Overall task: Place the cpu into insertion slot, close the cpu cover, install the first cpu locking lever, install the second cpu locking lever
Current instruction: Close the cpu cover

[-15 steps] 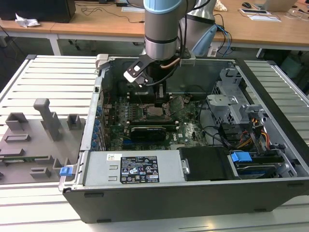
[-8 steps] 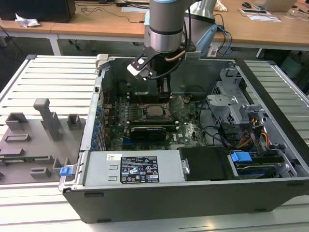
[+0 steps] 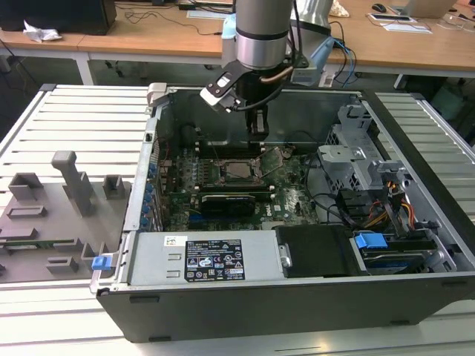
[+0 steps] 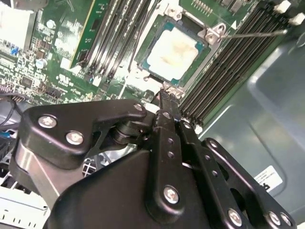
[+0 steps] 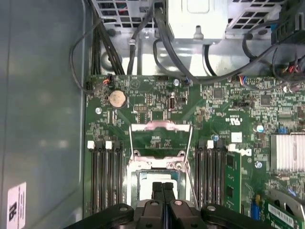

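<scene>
The cpu [image 4: 174,47], a silvery square chip, lies flat in the insertion slot [image 4: 141,59] on the green board; in the first wrist view the cpu [image 5: 148,183] is partly hidden behind my fingertips. The cpu cover [image 5: 160,127], a thin metal frame with a square window, stands swung open beside the slot. A thin lever rod [image 4: 255,33] sticks out unlatched near the memory slots. My gripper [image 5: 163,190] hangs just above the chip's edge, fingers together and empty. In the exterior view the gripper [image 3: 257,130] is inside the case, over the cpu [image 3: 237,172].
Long black memory slots [image 5: 102,176] flank the socket, one holding a green module [image 5: 232,179]. Cables [image 5: 162,43] and a drive cage [image 3: 349,159] crowd one side. A power supply box [image 3: 215,259] sits at the case front. A grey fixture plate [image 3: 52,215] lies outside.
</scene>
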`<state>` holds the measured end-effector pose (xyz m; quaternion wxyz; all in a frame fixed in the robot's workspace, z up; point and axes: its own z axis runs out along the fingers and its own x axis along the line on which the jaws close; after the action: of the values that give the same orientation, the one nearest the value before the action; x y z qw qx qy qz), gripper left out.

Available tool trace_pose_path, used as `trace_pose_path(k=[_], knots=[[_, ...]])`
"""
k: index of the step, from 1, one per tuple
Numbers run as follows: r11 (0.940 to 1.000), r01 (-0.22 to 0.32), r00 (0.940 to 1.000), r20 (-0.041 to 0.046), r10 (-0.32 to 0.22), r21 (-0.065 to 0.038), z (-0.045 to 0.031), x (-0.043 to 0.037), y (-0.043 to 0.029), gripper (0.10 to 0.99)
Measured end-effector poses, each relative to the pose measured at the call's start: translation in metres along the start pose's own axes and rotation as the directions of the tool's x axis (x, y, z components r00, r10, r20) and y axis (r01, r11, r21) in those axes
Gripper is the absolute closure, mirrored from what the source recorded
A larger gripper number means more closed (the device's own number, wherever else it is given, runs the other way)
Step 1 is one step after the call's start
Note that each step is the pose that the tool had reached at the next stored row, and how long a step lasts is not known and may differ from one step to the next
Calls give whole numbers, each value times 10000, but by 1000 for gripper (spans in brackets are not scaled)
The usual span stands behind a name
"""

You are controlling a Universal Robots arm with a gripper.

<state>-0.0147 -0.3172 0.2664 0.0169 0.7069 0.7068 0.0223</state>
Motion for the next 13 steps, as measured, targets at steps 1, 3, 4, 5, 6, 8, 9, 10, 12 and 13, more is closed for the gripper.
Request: trace_pose_path(k=[1,3,4,5,6,8,9,10,12,13], knots=[[10000,0,10000,0,0,0,1,0,10,980],[10000,0,10000,0,0,1,1,0,27,980],[10000,0,10000,-1,0,1,2,0,34,980],[10000,-1,10000,0,1,0,3,0,52,980],[10000,0,10000,0,0,1,3,0,60,980],[10000,-1,10000,0,1,1,4,0,80,980],[10000,-1,10000,0,1,1,5,0,91,980],[10000,0,10000,0,0,0,6,0,100,980],[10000,0,10000,0,0,1,7,0,121,980],[10000,0,10000,0,0,1,7,0,133,980]])
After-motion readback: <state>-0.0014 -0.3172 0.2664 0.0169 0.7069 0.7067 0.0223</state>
